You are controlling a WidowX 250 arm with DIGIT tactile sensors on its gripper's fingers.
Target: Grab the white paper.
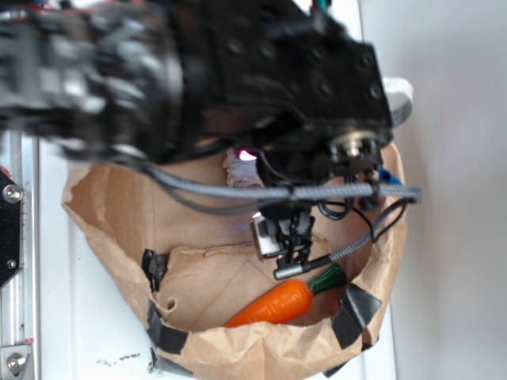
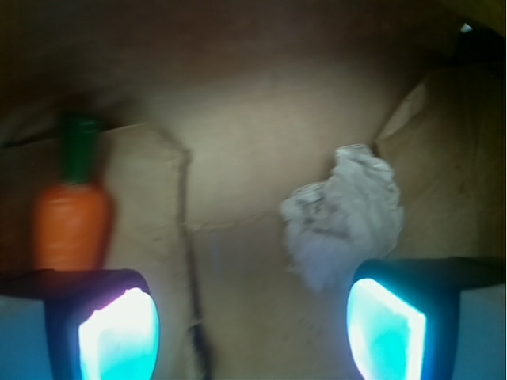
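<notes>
The white paper point(image 2: 342, 218), a crumpled off-white wad, lies on the brown bag floor just ahead of my right finger point(image 2: 386, 328). My gripper point(image 2: 252, 332) is open, with only bare bag floor between its glowing pads. In the exterior view the white paper point(image 1: 242, 170) peeks out from under the arm at the bag's far side, and my gripper point(image 1: 291, 237) hangs inside the bag below it, much of it hidden by cables. An orange toy carrot point(image 2: 71, 222) with a green top lies to the left, seen at the bag's near side as the carrot point(image 1: 273, 305).
The brown paper bag point(image 1: 119, 237) has torn, rolled-down walls patched with black tape point(image 1: 356, 313). A fold in the bag floor point(image 2: 190, 261) runs between the fingers. A metal rail point(image 1: 16, 277) stands at the left on the white table.
</notes>
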